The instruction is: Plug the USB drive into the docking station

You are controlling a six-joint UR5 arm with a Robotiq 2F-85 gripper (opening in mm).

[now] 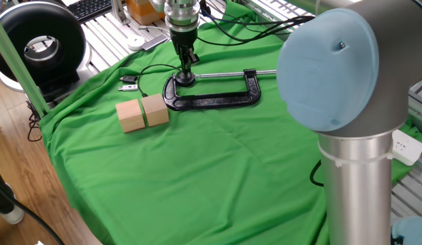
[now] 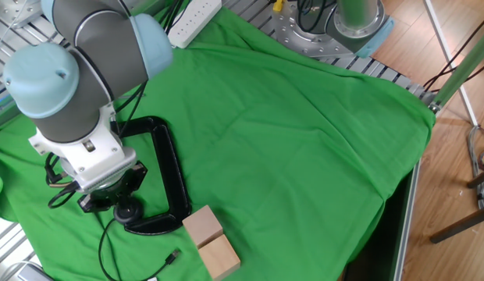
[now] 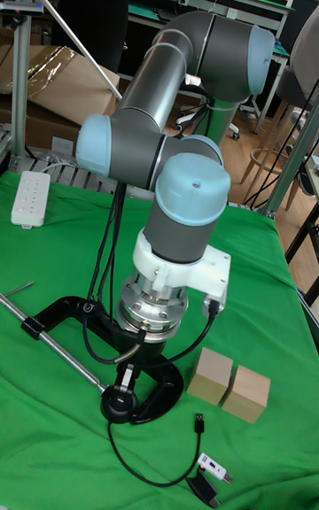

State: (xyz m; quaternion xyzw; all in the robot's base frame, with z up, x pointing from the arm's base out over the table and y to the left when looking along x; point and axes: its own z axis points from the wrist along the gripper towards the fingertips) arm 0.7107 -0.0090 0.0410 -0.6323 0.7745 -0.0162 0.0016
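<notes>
Lying at the left of the green-draped desk [image 1: 218, 177] in one fixed view are two wooden blocks [image 1: 143, 113], side by side. Right of them, the round docking station [image 1: 185, 77] sits inside the black C-clamp [image 1: 218, 95], its thin cable [image 1: 148, 71] trailing left. The gripper [image 1: 186, 67] hangs directly over the puck, tips at its top. The jaws seem clenched on a slim dark stick, likely the USB drive [image 3: 128, 379], though I cannot tell for certain.
</notes>
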